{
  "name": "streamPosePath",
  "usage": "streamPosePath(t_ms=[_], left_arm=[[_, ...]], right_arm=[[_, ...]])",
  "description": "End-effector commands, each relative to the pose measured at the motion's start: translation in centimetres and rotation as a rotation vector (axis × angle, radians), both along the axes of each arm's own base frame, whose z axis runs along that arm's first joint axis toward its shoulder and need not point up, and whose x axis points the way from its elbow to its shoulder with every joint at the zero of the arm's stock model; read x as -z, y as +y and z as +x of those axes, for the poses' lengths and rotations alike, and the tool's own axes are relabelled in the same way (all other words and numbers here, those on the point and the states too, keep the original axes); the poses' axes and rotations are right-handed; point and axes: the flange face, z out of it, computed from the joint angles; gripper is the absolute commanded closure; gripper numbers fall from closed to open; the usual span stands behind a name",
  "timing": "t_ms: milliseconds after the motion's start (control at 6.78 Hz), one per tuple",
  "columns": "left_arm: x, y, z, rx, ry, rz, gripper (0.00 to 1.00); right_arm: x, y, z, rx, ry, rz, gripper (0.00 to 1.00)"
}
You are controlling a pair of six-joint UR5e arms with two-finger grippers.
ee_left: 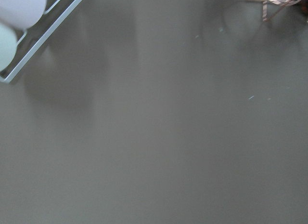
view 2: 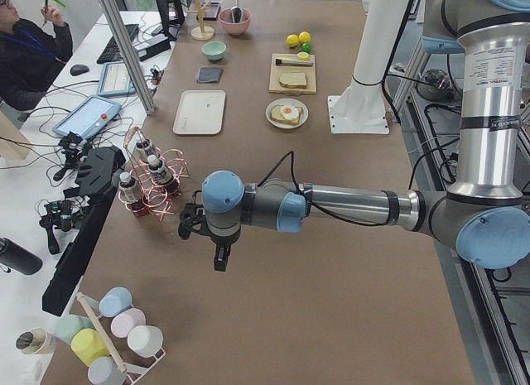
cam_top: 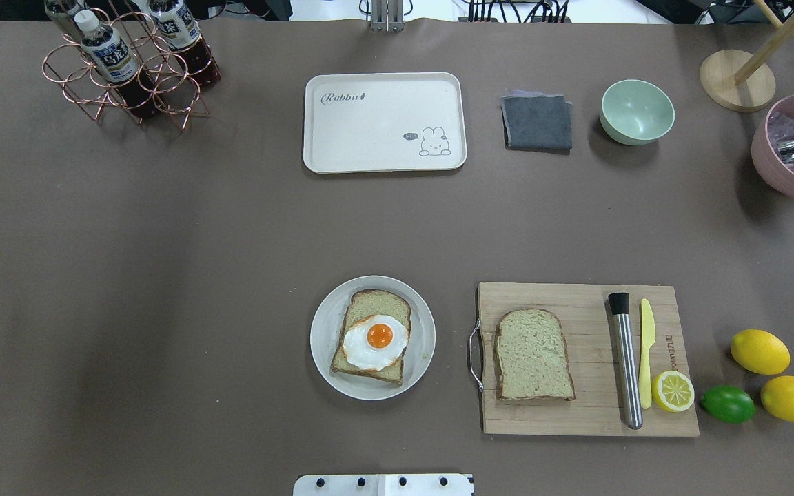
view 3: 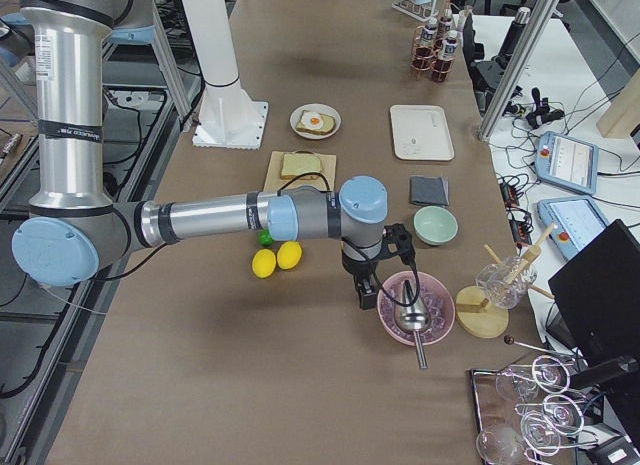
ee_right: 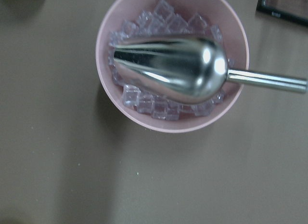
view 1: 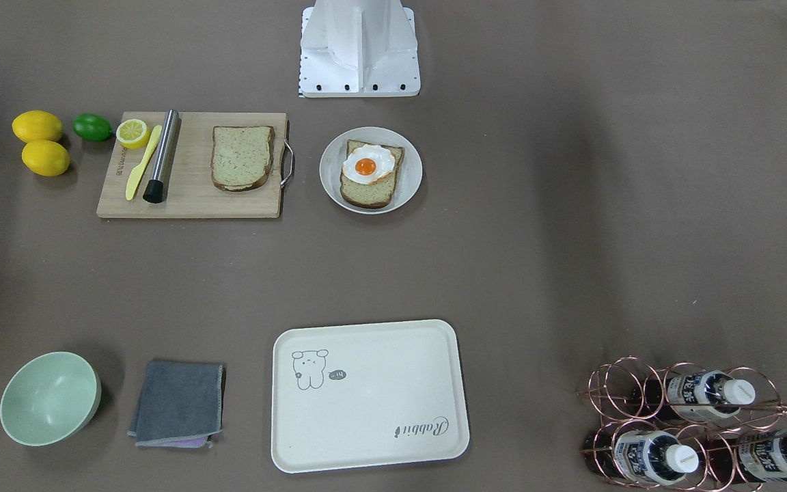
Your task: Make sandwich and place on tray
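One bread slice [cam_top: 371, 324] with a fried egg [cam_top: 375, 341] on top lies on a round white plate [cam_top: 324, 344] near the robot's base. A second bread slice [cam_top: 533, 355] lies bare on the wooden cutting board [cam_top: 576, 303]. The cream tray [cam_top: 383, 124] lies empty at the far side of the table. My left gripper [view 2: 221, 258] hangs over bare table far to the left, near the bottle rack. My right gripper [view 3: 367, 295] hangs far to the right, beside a pink bowl. Both show only in side views, so I cannot tell whether they are open or shut.
On the board lie a steel muddler [cam_top: 626, 358], a yellow knife [cam_top: 646, 351] and a lemon half [cam_top: 673, 390]; two lemons [cam_top: 759, 351] and a lime [cam_top: 728, 404] lie beside it. A grey cloth [cam_top: 537, 122], a green bowl [cam_top: 637, 111], a bottle rack [cam_top: 128, 65] and a pink ice bowl with scoop [ee_right: 173, 65] stand further off.
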Motion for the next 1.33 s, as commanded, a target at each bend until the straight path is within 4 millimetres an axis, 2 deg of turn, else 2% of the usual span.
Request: streamPosePath(t_ms=[0, 148, 295, 443, 590, 885, 1033, 1180], left_arm=[[6.7, -3.3, 7.0, 0.006, 0.110, 0.071, 0.02], [10.4, -4.6, 13.1, -0.038, 0.149, 0.080, 0.02], [14.0, -5.4, 18.5, 0.057, 0.102, 0.076, 0.00], [16.7, -3.2, 24.7, 0.024, 0.136, 0.035, 0.00], [20.9, -2.5, 28.4, 0.035, 0.212, -0.030, 0.00], [25.3, 3.5, 37.9, 0.003, 0.265, -0.103, 0.00], [28.0, 5.6, 42.0, 0.013, 0.302, -0.140, 0.02], [29.4, 9.0, 47.6, 0.025, 0.304, -0.158, 0.02]], right_arm=[[3.9, -0.8, -0.5, -0.091, -0.056, 0.071, 0.00], [4.8, -0.9, -2.2, -0.076, -0.118, 0.084, 0.00], [6.3, -1.0, -5.3, -0.061, -0.183, 0.070, 0.01], [7.6, -0.9, -9.3, -0.083, -0.228, 0.046, 0.01], [8.5, -0.6, -12.7, -0.100, -0.250, 0.022, 0.01], [13.6, 2.2, -22.0, -0.137, -0.260, -0.078, 0.00], [15.6, 3.7, -26.2, -0.138, -0.265, -0.105, 0.00], [15.8, 5.4, -29.8, -0.130, -0.218, -0.071, 0.00]])
